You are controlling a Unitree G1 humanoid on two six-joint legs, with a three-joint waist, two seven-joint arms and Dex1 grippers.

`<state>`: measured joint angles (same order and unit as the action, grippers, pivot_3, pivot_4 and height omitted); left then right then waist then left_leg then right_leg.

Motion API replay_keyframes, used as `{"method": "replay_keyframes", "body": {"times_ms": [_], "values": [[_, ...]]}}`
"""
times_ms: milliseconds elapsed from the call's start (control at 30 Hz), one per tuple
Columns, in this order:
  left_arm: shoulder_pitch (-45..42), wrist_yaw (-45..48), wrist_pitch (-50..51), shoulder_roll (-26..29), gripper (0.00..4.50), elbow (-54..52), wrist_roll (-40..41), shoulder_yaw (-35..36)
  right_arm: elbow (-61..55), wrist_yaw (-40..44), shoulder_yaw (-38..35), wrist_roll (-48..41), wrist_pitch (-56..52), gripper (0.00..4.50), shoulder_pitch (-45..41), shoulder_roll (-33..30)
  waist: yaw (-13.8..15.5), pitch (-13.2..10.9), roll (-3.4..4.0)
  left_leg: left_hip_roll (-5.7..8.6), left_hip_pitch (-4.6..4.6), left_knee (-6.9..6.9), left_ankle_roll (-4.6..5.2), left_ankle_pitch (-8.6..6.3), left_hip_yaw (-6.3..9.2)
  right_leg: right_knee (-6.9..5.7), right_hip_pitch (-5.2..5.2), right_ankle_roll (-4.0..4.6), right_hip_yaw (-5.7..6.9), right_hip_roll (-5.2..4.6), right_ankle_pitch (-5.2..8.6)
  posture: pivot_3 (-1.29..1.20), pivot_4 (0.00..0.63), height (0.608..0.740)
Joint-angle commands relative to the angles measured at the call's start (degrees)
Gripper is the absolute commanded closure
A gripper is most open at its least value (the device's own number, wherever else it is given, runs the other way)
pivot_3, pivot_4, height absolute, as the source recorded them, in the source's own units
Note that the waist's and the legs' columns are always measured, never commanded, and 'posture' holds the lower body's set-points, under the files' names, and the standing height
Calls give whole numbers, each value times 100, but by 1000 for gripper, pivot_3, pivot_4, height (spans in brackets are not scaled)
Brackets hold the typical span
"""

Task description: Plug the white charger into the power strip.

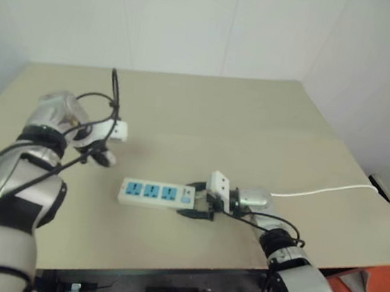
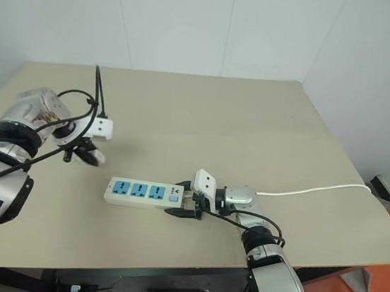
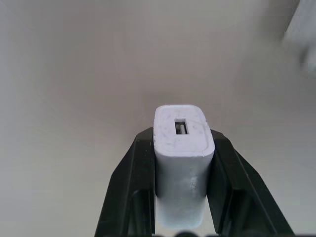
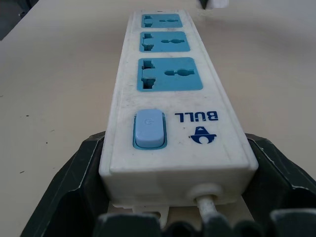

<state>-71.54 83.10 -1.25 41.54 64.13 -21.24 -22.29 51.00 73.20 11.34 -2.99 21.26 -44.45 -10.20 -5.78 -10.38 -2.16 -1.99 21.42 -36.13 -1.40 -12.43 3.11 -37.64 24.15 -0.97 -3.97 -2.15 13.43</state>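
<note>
One white charger (image 3: 181, 148), one power strip (image 4: 173, 98) with three sockets.

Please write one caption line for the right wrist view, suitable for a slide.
Right pincer holding the cord end of the power strip, its three blue sockets lying in a row on the table.

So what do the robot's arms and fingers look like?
Both arms are shiny silver-grey with black bands at the joints and loose black cables looping alongside. Each ends in a white boxy head, left gripper and right gripper, carrying two flat black fingers.
</note>
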Motion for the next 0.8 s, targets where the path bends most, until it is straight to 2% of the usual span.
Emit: {"method": "replay_keyframes", "body": {"times_ms": [33,133,200,333,500,633,800], "values": [[286,548,80,143,3497,-1104,1149,906,96,287,30,-108,132,1100,-63,150,-15,0,0,0,-1,1,0,0,-1,-1,0,6,0,0,-3,0,150,740],[902,527,667,99,3497,-2437,2196,1752,268,367,7,-77,205,1100,-131,175,-50,0,0,-3,-1,0,0,0,1,-12,1,10,1,1,-6,0,150,740],[1404,193,1017,-35,3497,-3300,2771,2257,398,397,-10,-56,268,1100,-166,183,-64,0,0,-3,-1,-3,0,0,2,-29,0,10,1,-2,-6,0,150,740],[2386,-213,1635,-346,3497,-4751,3819,2910,700,414,-56,-3,403,1100,-261,152,-59,2,0,-2,-8,-11,0,0,5,-31,-8,11,1,-5,-6,0,150,740],[3298,-554,2439,-627,3497,-6153,4898,3206,949,558,-96,26,478,1100,-370,32,-53,3,-1,0,-14,-16,0,0,5,-16,-12,11,0,-6,-6,0,150,740],[3703,-730,2564,-783,3497,-6591,5310,3200,1044,672,-97,40,491,1100,-454,17,-13,5,-2,2,-15,-16,0,0,4,-2,-18,11,0,-8,-7,0,150,740],[3929,-408,2586,-710,3497,-6786,5539,2897,1075,960,-52,43,389,1100,-527,23,9,5,-2,3,-16,-15,0,0,3,1,-18,12,0,-8,-7,0,150,740]]}}
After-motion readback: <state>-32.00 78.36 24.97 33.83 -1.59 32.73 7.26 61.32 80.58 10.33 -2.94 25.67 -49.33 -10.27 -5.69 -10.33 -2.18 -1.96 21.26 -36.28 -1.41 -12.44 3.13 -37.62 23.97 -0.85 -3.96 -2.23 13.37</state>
